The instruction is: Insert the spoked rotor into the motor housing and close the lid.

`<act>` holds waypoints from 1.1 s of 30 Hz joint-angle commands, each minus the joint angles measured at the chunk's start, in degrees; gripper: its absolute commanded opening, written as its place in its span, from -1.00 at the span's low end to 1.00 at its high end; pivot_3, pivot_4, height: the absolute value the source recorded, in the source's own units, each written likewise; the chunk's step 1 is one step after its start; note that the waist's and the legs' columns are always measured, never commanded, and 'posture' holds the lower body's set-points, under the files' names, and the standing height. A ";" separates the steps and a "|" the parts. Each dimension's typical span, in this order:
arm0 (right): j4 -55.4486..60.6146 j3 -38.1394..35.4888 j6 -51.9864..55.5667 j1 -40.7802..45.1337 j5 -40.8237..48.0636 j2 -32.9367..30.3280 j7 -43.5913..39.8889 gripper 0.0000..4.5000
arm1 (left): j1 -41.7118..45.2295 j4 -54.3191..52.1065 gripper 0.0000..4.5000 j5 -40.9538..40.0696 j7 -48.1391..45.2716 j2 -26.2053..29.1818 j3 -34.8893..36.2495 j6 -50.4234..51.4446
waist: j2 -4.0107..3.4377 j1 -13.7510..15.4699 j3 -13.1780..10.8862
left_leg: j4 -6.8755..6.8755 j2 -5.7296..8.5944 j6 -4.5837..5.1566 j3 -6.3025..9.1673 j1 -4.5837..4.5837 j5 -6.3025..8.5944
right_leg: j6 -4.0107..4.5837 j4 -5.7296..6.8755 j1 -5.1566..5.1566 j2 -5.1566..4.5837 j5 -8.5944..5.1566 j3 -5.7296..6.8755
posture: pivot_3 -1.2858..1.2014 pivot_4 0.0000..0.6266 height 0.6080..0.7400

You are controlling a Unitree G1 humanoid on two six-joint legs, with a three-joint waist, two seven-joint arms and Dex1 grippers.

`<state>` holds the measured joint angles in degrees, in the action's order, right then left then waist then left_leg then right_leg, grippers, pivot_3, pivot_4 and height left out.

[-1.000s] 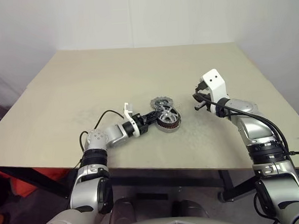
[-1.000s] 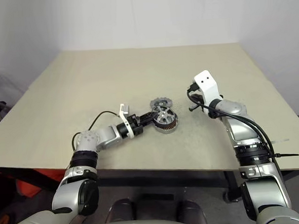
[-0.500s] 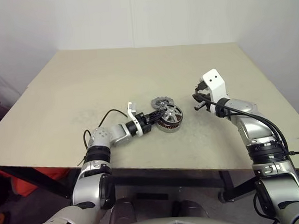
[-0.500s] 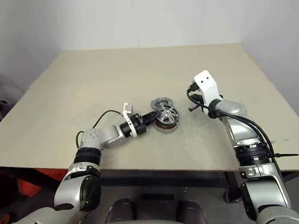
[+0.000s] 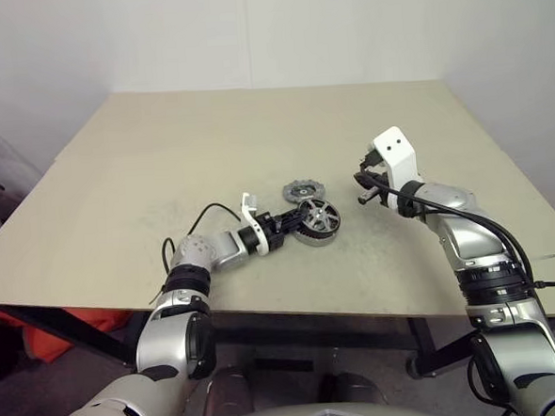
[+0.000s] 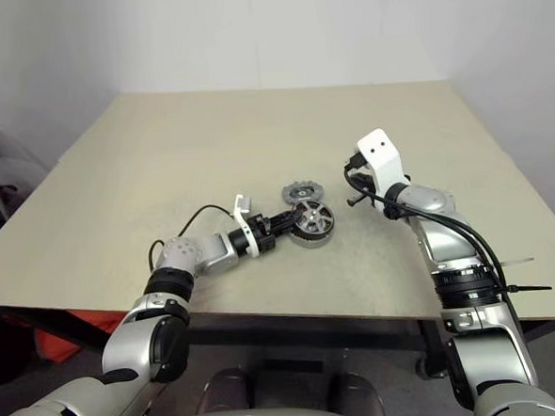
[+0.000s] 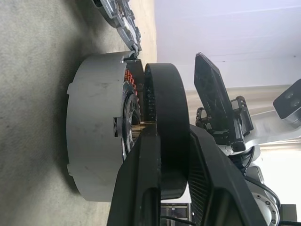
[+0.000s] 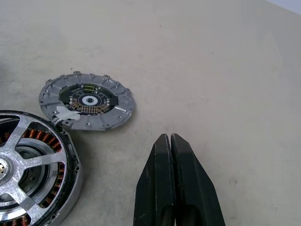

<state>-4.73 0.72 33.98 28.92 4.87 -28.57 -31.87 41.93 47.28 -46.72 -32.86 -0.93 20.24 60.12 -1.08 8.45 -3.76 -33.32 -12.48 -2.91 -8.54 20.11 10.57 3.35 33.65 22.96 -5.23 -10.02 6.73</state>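
Observation:
The spoked rotor (image 5: pixel 318 217), silver spokes inside a black rim, lies on top of the motor housing (image 7: pixel 94 141) near the table's middle. Copper windings show through its spokes and in a gap on one side. My left gripper (image 5: pixel 292 219) reaches in from the left at table height and is shut on the rotor's black rim (image 7: pixel 162 117). The lid (image 8: pixel 87 101), a flat grey notched disc with a round circuit board in it, lies flat just behind the motor. My right gripper (image 5: pixel 361 191) hangs to the right of both, shut and empty, its tips (image 8: pixel 170 139) above bare table.
The beige table (image 5: pixel 207 137) spreads wide around the parts, with a white wall behind it. A black cable loops from my left wrist onto the tabletop (image 5: pixel 207 212).
The rotor, tilted a second ago with the windings showing beneath it, now lies flatter over the housing. My left forearm has swung in a little. The right arm has moved a little to the left.

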 commanded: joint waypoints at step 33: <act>9.25 4.46 -3.22 -2.86 6.09 1.24 -12.30 -1.00 | -16.14 -36.56 0.04 10.77 -2.18 11.62 -10.28 -12.15 | -0.02 -0.05 0.01 | 0.04 -0.05 -0.08 -0.01 -0.10 -0.05 | 0.01 0.01 -0.04 0.00 -0.01 -0.02 | 0.03 -1.00 1.00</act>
<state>3.92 5.36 32.11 24.85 10.33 -27.46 -44.14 25.51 14.44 -36.10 -34.70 10.14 10.40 49.50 -1.10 8.41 -3.76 -33.29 -12.53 -3.00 -8.55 20.00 10.51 3.35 33.66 22.91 -5.23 -10.02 6.71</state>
